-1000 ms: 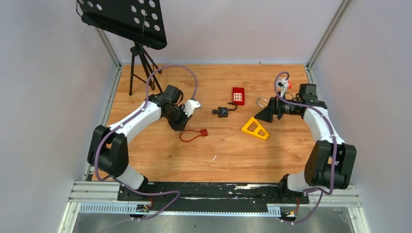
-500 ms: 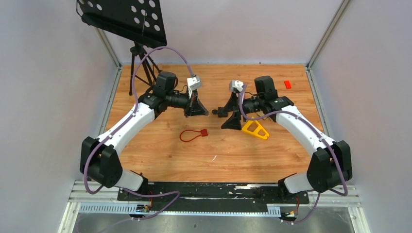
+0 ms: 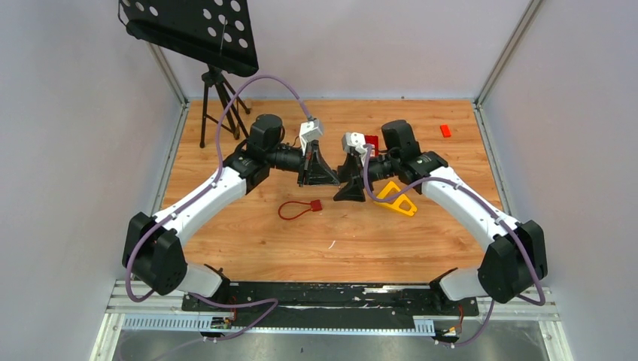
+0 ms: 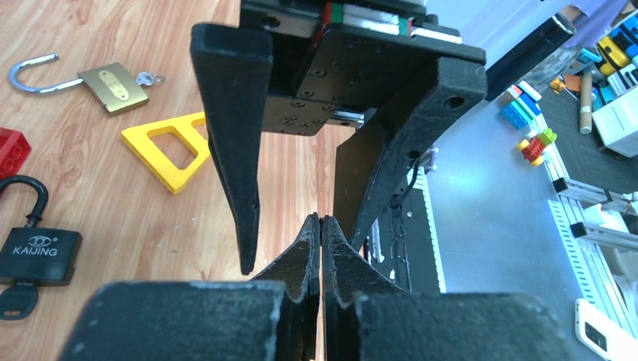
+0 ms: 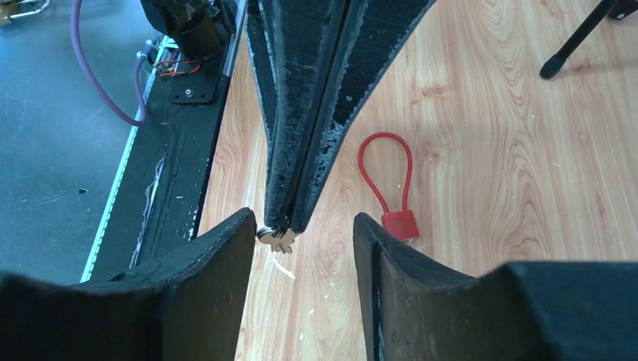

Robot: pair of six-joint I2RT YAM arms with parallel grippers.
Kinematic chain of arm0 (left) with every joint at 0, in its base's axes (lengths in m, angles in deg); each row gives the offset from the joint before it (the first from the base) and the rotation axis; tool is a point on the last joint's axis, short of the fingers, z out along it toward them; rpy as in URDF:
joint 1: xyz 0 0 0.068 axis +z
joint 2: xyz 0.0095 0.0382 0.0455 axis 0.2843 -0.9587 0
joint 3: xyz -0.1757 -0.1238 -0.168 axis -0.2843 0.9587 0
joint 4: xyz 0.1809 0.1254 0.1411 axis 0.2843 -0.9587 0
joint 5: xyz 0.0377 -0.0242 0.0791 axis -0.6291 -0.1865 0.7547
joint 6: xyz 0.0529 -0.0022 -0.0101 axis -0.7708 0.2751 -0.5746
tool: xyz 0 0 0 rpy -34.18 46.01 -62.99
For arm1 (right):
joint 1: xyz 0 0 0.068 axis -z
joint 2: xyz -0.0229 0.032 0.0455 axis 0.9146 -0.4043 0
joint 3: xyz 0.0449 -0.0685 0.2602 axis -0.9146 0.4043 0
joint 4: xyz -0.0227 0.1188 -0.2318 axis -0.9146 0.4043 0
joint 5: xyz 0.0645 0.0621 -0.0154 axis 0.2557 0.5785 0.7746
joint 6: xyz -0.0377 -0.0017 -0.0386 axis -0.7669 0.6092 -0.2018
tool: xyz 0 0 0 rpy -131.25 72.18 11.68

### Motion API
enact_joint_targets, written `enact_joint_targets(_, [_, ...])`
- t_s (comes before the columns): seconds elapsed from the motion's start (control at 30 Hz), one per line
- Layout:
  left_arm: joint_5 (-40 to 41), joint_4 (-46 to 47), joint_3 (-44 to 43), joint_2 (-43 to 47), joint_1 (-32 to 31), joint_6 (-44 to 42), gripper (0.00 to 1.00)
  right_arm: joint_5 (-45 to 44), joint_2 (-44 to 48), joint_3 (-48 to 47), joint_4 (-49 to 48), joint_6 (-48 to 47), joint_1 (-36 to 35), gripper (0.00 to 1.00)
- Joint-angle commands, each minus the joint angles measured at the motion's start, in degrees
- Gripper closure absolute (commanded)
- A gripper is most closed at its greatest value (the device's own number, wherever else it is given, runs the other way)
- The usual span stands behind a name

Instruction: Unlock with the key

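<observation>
My left gripper [image 4: 322, 219] is shut on a small silver key [image 5: 280, 239], which sticks out of its pressed-together tips. My right gripper [image 5: 302, 218] is open, one finger on each side of those tips and the key, the near finger almost touching the key's ring. From above, both grippers [image 3: 340, 184] meet over the middle of the board. A red cable lock [image 5: 396, 222] lies on the wood just in front of them [image 3: 301, 208]. A black padlock [image 4: 39, 252] with a key in its base and an open brass padlock [image 4: 113, 86] lie to one side.
A yellow triangle [image 3: 396, 199] lies by the right gripper, a red brick [image 3: 371, 143] behind it, and a small red piece [image 3: 445, 130] at the back right. A black tripod stand [image 3: 214, 98] rises at the back left. Grey walls enclose the board.
Both arms have swung inward until their grippers meet at the centre. The right jaws have narrowed around the left gripper's tips and the key. The left gripper stayed shut.
</observation>
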Motion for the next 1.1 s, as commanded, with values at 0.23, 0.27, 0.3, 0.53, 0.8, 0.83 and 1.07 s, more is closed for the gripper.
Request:
enact_joint_targets(0.23, [1.86, 1.15, 1.60, 3.23, -0.05, -1.80, 1.00, -1.95, 6.11, 1.35, -0.51, -3.48, -0.48, 0.67])
enact_joint_targets(0.27, [1.90, 1.14, 1.52, 3.27, 0.02, -1.73, 1.00, -2.08, 6.19, 1.32, -0.49, -3.39, -0.42, 0.74])
enact_joint_targets(0.3, [1.93, 1.14, 1.45, 3.23, 0.04, -1.73, 1.00, -2.33, 6.24, 1.50, -0.51, -3.43, -0.45, 0.81])
enact_joint_targets(0.53, [2.41, 0.92, 1.76, 3.07, 0.01, -2.20, 1.00, -4.08, 6.89, 2.68, -1.79, -3.36, -0.49, 1.00])
enact_joint_targets(0.8, [3.97, -3.48, 1.13, 3.26, -0.03, -6.87, 0.92, -5.85, 5.58, 2.52, 0.11, -6.04, -0.46, 1.00])
enact_joint_targets(0.83, [4.66, -3.98, 1.13, 3.58, -0.02, -7.59, 0.88, -5.83, 5.32, 2.27, 0.75, -6.75, -0.48, 1.00])
enact_joint_targets(1.07, [9.04, -5.12, 1.93, 5.60, -0.04, -10.85, 0.61, -4.08, 5.17, 2.32, -0.35, -5.11, -0.47, 1.00])
